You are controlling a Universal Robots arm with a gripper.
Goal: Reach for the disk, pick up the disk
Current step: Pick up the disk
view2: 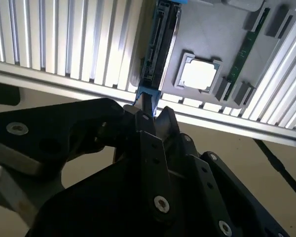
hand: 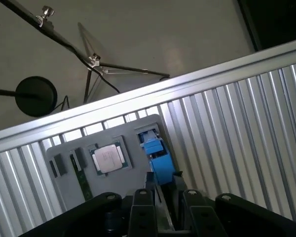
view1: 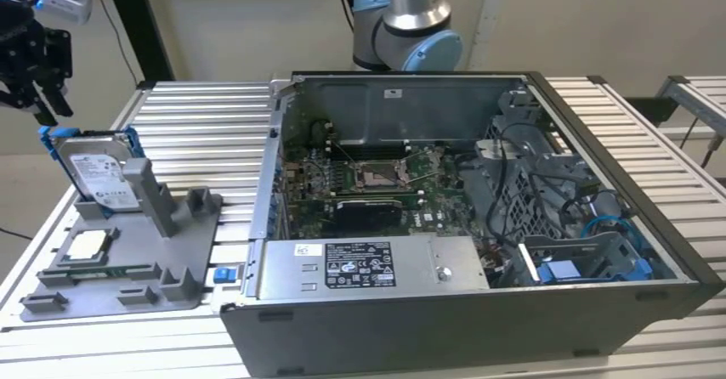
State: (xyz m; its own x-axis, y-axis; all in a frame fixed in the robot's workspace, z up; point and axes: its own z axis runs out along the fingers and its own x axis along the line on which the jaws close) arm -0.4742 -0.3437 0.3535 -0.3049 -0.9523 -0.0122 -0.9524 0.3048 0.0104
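The disk (view1: pixel 97 171) stands upright on its edge in a grey holder (view1: pixel 182 243) at the exterior view's left, silver with a white label and a blue bracket around it. My gripper (view1: pixel 34 107) hangs just above the disk's upper corner, open, with nothing between its fingers. In the second wrist view the disk (view2: pixel 160 44) shows edge-on right beyond the gripper (view2: pixel 155 112). In the first wrist view the disk's blue bracket (hand: pixel 158 155) lies in line with the narrow gap of the gripper (hand: pixel 164 181).
A square silver processor chip (view1: pixel 88 245) lies on the grey holder beside the disk, with a memory stick (view2: pixel 246 49) near it. A small blue clip (view1: pixel 224 274) sits by the holder. An open computer case (view1: pixel 454 226) stands on the slatted metal table (view1: pixel 204 115).
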